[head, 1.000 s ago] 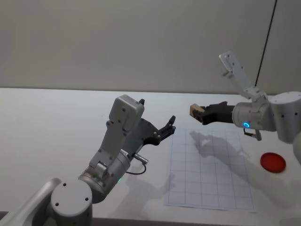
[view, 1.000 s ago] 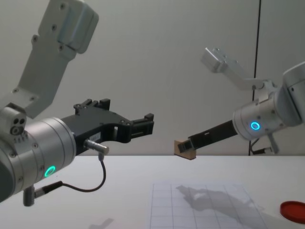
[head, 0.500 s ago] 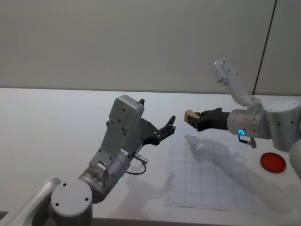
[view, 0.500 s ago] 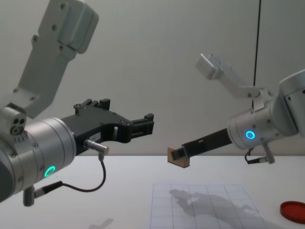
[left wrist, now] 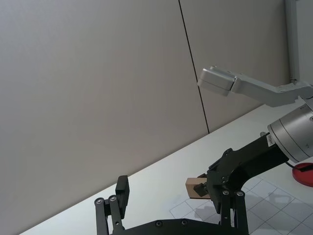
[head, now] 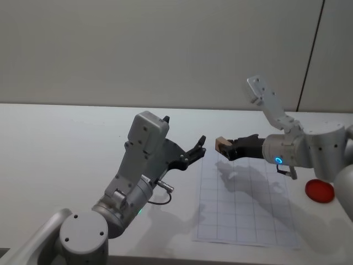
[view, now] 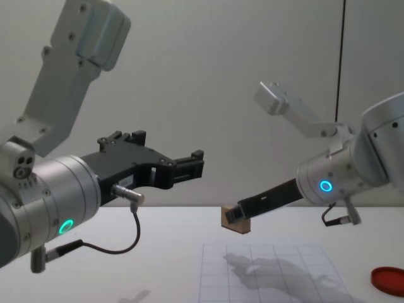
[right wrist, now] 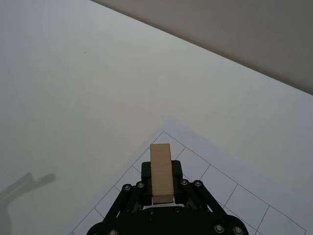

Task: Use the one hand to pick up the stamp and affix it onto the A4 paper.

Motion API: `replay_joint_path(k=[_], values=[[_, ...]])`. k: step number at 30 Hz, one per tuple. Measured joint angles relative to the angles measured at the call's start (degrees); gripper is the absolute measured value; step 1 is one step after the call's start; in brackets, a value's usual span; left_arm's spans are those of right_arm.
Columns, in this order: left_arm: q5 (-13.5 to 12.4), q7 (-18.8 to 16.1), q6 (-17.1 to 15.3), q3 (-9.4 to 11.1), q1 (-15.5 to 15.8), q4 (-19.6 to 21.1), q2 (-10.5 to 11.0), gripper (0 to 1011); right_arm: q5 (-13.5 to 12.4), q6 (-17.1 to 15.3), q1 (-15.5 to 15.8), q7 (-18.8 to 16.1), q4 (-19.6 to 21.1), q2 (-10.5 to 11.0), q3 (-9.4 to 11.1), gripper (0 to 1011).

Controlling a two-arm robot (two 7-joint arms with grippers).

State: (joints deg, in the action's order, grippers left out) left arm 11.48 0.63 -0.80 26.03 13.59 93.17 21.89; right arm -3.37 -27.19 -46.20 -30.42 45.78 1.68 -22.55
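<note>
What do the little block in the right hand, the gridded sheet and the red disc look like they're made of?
Block, gripped in the right hand: probably pale unfinished wood; matte tan faces, square edges. Sheet: thin white paper, lying flat, printed grey grid. Red disc: possibly plastic or rubber; smooth, uniform red, too small to tell.

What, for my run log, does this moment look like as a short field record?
right pincer: shut on the stamp, raised over the table
stamp: in the air by the A4 paper's far left corner, not on the sheet
A4 paper: flat on the table
left pincer: open, idle, raised left of the paper
red disc: on the table, right of the paper
</note>
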Motion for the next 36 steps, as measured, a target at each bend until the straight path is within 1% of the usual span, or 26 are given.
replay_joint_path(k=[4,10,21,36], values=[[0.0,0.0,0.0,0.0,0.0,0.0,0.0,1002,-0.2,-0.5,0.0,0.6,-0.1,-0.2,-0.2,216],[0.0,0.0,0.0,0.0,0.0,0.0,0.0,1002,-0.5,-0.2,-0.2,1.2,-1.0,-0.4,-0.3,216],[0.0,0.0,0.0,0.0,0.0,0.0,0.0,1002,-1.0,2.5,-2.2,2.1,-5.8,-1.4,-0.3,216],[0.0,0.0,0.0,0.0,0.0,0.0,0.0,1002,-0.6,4.7,-5.1,2.1,-12.0,-2.7,-0.4,216]])
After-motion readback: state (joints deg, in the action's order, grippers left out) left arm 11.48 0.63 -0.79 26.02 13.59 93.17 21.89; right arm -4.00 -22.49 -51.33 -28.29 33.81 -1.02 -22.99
